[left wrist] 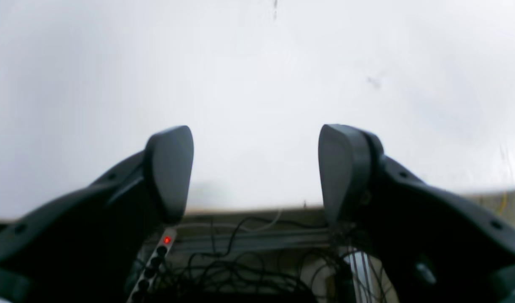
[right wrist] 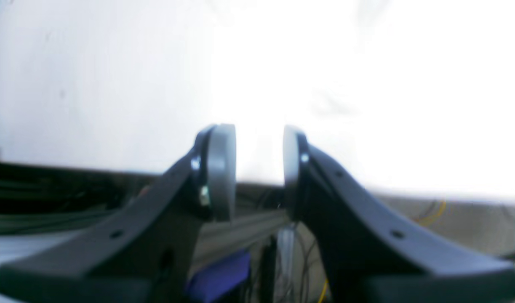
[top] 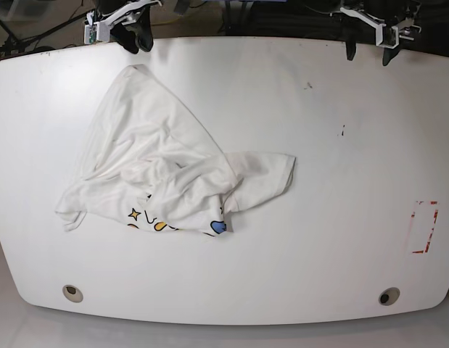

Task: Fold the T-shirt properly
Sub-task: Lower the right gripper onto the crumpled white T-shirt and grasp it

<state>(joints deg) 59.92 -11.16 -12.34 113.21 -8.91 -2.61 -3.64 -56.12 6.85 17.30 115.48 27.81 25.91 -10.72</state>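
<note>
T-shirt [top: 173, 174] crumpled at 9 o'clock on surface [top: 340, 181], apparently unfolded; all folding left. Left end effector [left wrist: 256, 168] released, right end effector [right wrist: 259, 168] parted, empty.

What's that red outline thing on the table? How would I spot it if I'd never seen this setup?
Start with the big white table and the crumpled T-shirt lying on one half of it. Look across to the opposite half, near the side edge on the base view's right: there a red dashed rectangle is marked flat on the surface. It is the only red mark there, far larger than the few dark specks nearby.
</note>
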